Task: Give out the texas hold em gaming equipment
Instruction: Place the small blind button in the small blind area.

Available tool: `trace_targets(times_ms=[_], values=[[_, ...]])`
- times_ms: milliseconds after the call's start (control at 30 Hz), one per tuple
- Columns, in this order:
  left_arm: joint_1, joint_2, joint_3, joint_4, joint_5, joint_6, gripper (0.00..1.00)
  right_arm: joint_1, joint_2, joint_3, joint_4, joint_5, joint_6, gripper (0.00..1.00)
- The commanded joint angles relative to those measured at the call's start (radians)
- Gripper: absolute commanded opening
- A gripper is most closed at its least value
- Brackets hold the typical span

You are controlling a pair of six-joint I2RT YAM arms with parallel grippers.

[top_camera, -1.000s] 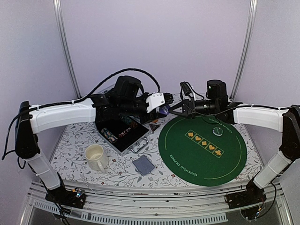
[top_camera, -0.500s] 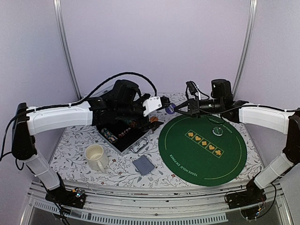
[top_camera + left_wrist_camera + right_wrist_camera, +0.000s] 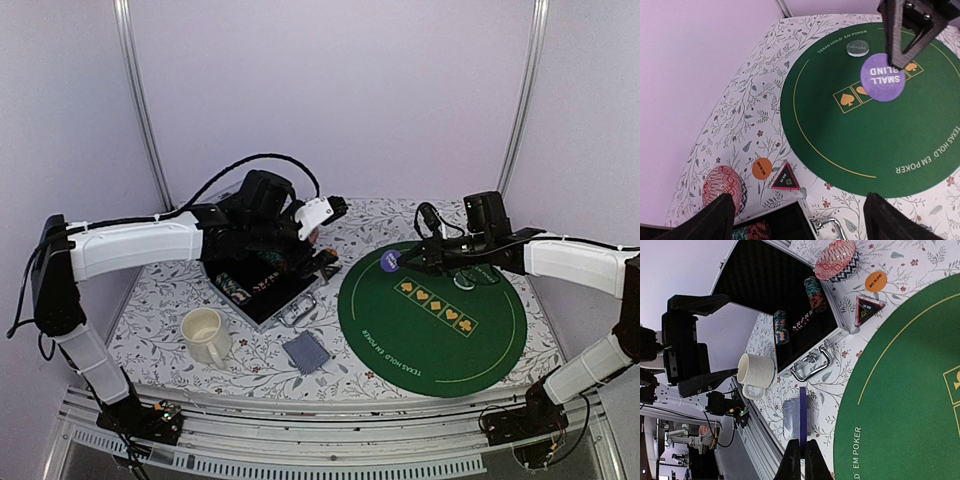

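1. Presently, right gripper [image 3: 801, 450]: fingers pinched shut on the rim of a flat round purple disc [image 3: 882, 77] lettered SMALL BLIND. The disc hangs over the upper left part of the round green felt mat [image 3: 430, 330] in the overhead view, by the row of yellow suit boxes.
2. Left gripper [image 3: 799, 200]: fingers spread wide with nothing between them, raised at centre frame of the overhead view, above the far edge of the case.
3. Clear round disc [image 3: 857, 48]: flat on the mat, near its far rim.
4. Small orange round disc [image 3: 761, 168] and black-red triangle marker [image 3: 785, 178]: side by side on the floral tablecloth [image 3: 160, 300], between the mat and the case.
5. Pink striped round object [image 3: 722, 187]: just left of the orange disc in the left wrist view.
6. Open black foam-lined case [image 3: 775, 295]: left of the mat, with stacks of striped poker chips [image 3: 812, 292] inside.
7. Grey-blue-backed playing cards [image 3: 305, 352]: one stack, lower centre of the overhead view, near the mat's left rim.
8. Cream ceramic mug [image 3: 205, 333]: upright, left of the cards.
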Motion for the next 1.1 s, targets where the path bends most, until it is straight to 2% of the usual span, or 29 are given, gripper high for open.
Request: trace_targets(times_ms=[0, 367, 733, 1067], values=[[0.030, 0.065, 0.030, -0.020, -0.025, -0.086, 0.92, -0.004, -0.007, -0.028, -0.060, 0.025, -0.023, 0.02], [0.046, 0.146, 0.051, -0.031, -0.028, -0.107, 0.94, -0.005, 0.128, 0.025, -0.118, 0.020, -0.048, 0.02], [0.048, 0.182, 0.060, -0.030, -0.017, -0.090, 0.94, -0.033, 0.146, 0.030, -0.173, 0.026, -0.073, 0.02], [0.050, 0.194, 0.061, -0.041, -0.015, -0.085, 0.94, -0.033, 0.227, 0.062, -0.126, -0.009, -0.043, 0.02]])
